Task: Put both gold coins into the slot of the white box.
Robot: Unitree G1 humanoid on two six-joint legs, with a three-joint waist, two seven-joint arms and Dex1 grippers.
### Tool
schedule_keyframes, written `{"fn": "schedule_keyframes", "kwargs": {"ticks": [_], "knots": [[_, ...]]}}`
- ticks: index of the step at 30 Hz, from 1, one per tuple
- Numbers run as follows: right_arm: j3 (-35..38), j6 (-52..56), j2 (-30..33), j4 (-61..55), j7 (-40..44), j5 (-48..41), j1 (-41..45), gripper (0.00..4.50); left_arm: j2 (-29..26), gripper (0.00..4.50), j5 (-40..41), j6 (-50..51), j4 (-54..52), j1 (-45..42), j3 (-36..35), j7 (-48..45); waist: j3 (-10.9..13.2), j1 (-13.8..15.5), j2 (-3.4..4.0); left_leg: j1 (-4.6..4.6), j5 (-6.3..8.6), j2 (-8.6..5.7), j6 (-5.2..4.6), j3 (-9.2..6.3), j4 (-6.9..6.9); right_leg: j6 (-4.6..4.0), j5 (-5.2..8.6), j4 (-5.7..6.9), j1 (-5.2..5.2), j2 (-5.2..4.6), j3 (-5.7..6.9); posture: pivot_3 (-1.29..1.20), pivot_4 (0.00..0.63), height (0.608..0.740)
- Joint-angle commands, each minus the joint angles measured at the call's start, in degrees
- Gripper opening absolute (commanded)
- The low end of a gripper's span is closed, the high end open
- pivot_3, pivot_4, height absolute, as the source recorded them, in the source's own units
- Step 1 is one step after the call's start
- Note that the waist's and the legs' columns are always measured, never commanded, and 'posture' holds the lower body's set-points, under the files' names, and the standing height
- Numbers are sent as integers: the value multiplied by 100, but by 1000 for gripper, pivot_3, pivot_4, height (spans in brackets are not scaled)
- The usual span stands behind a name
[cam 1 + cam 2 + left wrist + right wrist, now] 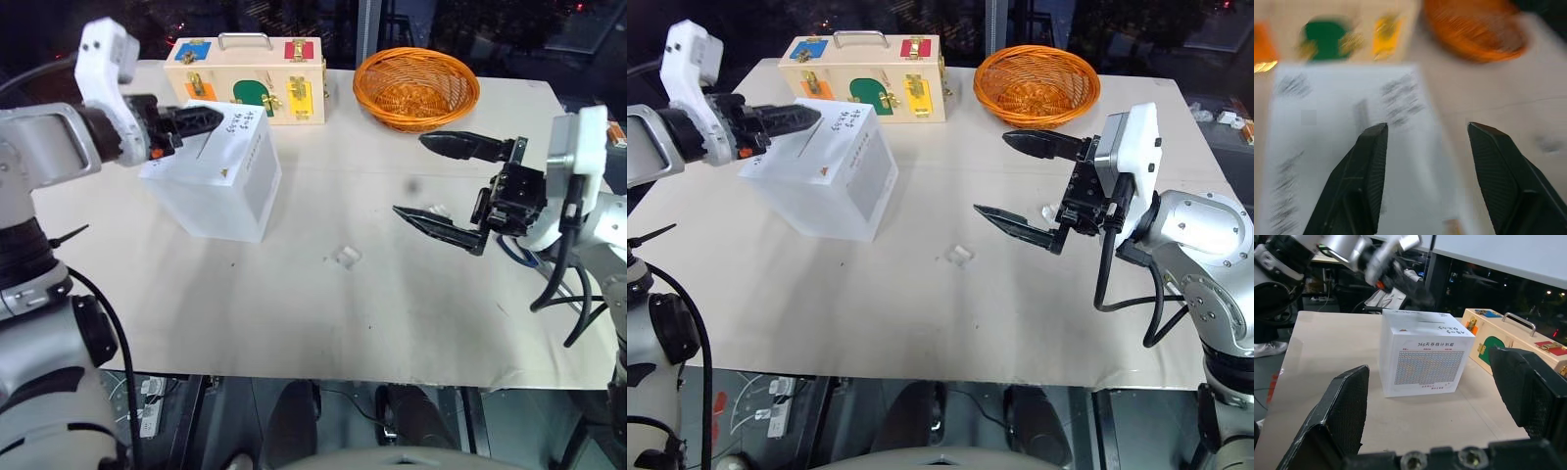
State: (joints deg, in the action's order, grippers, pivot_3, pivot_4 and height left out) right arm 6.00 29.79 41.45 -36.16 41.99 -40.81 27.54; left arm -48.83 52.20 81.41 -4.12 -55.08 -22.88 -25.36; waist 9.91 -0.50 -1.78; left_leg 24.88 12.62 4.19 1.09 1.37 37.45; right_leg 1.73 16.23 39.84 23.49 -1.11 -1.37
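Over the left of the pale bench (294, 323) my left pincer (1422, 134) hangs spread and empty above the white cardboard box (217, 181), right by its dark slot (1361, 115), where a coin gets dropped; I see no gold coins; my right pincer (436, 181) waits agape, empty, well apart

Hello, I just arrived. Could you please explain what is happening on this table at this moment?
A humanoid robot works at a beige table. Its left gripper is above the top of the white cube-shaped cardboard box with black handwriting, near the narrow dark slot, with its fingers apart and nothing between them. Its right gripper hangs wide open and empty above the table, pointing toward the box. A wooden case with coloured latches and an orange wicker basket stand behind. A small clear plastic piece lies on the table.
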Motion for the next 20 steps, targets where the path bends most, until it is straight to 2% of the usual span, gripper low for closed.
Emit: {"fn": "schedule_keyframes", "kwargs": {"ticks": [1, 4, 9, 12, 15, 20], "knots": [[500, -85, 5, -258, -159, -163, -242, 4288, 452, 2709, 1019, -249, -1420, 521, -338, -460, -1, 2, 1, 0, 0, 0, 0, 0, 1, 0, 0, -1, -1, -1, 0, 0, 150, 726], [847, -28, 53, -428, -244, -279, -700, 4288, 745, 2709, 1349, -651, -2516, 1466, -131, -809, -4, -12, 5, -12, -13, -3, 22, 8, -2, 1, 1, -5, -13, -11, -9, 0, 150, 726], [1810, 347, 304, -828, -273, -751, -2103, 4288, 381, 2709, 418, -2038, -3224, 3229, 467, -1952, -6, -32, 9, -23, -13, 1, 22, 6, -6, -1, 1, 1, -13, 3, -14, 0, 150, 726], [2690, 527, 326, -1164, -145, -888, -3432, 4288, 162, 2709, -227, -2958, -3053, 4312, 500, -2585, -9, -17, 15, -31, 1, 0, -2, 9, -9, -3, 2, 1, -17, 2, -15, 0, 150, 726], [3483, 445, 143, -1339, 110, -780, -4676, 4288, -3, 2709, -707, -3593, -2699, 4884, 495, -2937, -14, 30, 15, -33, 3, 0, -4, 2, -7, -3, 3, -6, -27, 2, -6, 0, 150, 726], [3881, 5, -23, -1378, 527, -53, -5942, 4288, -38, 2709, -1224, -4397, -2076, 5226, 701, -3409, -20, 54, 17, -60, 3, 1, -5, 5, 0, 21, 17, -10, -51, 3, -8, 0, 150, 726]]}}
